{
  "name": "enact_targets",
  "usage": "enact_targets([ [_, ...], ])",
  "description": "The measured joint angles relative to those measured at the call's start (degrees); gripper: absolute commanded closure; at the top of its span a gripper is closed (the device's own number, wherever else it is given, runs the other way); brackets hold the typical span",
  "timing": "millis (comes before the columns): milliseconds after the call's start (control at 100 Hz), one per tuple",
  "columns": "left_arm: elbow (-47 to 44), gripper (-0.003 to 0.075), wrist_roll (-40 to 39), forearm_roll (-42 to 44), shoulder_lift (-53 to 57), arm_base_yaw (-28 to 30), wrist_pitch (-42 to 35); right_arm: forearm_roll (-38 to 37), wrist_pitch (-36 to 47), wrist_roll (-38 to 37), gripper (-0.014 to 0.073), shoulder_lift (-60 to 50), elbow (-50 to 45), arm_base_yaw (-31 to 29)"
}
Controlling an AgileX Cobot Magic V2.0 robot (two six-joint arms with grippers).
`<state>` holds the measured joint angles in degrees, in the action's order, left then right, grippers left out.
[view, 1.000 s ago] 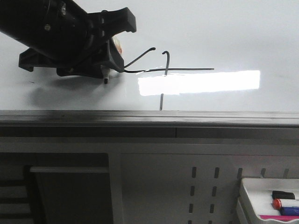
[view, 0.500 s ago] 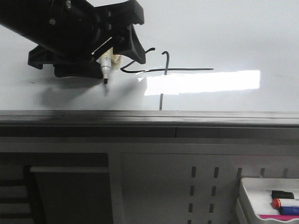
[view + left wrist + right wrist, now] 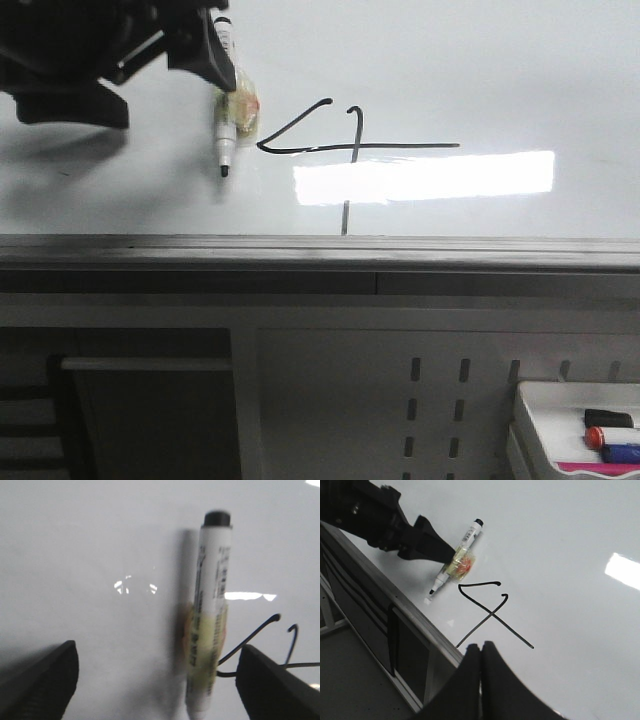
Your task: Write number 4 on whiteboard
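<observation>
In the front view, a glossy whiteboard [image 3: 480, 70] is seen filling the upper half, bounded on its near side by a grey metal rail [image 3: 320, 253]; a bright rectangular reflection [image 3: 425, 177] lies across it. The number 4 [image 3: 345, 150] is drawn in thin black strokes near the middle. To its left a marker [image 3: 224, 100] with a yellowish wrap lies on the board, tip toward the rail, beside the left gripper [image 3: 150, 45] at the far left. A white tray [image 3: 530, 420] of markers is seen low at the right. In the left wrist view, the marker [image 3: 210, 615] lies free between widely parted jaws, touched by neither. In the right wrist view, the right gripper [image 3: 481, 652] is seen with jaws pressed together, empty, below the number 4 [image 3: 492, 612].
</observation>
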<state>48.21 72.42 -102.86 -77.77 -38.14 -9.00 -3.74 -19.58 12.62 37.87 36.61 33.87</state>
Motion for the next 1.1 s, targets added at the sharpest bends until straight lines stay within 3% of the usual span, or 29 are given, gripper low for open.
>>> enact_targets([
  [130,-0.27,0.0143,0.76,2.71,6.46,-3.17,0.03,0.00,0.14,0.00,0.0657,-0.41,0.00,0.00],
  [200,-1.46,0.0206,2.61,3.92,10.41,-5.25,-0.57,0.00,-0.10,0.00,0.0657,-1.54,0.00,0.00],
  [400,-11.46,0.0519,9.81,4.32,26.23,-10.99,-8.30,-1.74,-0.69,0.00,0.0657,-10.89,-3.96,-1.22],
  [530,-20.39,0.0743,11.38,4.32,38.00,-12.72,-9.36,-2.51,-1.06,0.00,0.0657,-20.01,-10.36,-2.56],
  [800,-32.19,0.0741,11.78,3.97,53.14,-13.33,-7.80,-2.72,-1.64,0.00,0.0658,-34.74,-16.53,-3.23],
  [1100,-34.34,0.0741,11.87,3.97,55.72,-13.33,-6.42,-2.85,-1.29,0.00,0.0658,-37.63,-16.53,-3.23],
])
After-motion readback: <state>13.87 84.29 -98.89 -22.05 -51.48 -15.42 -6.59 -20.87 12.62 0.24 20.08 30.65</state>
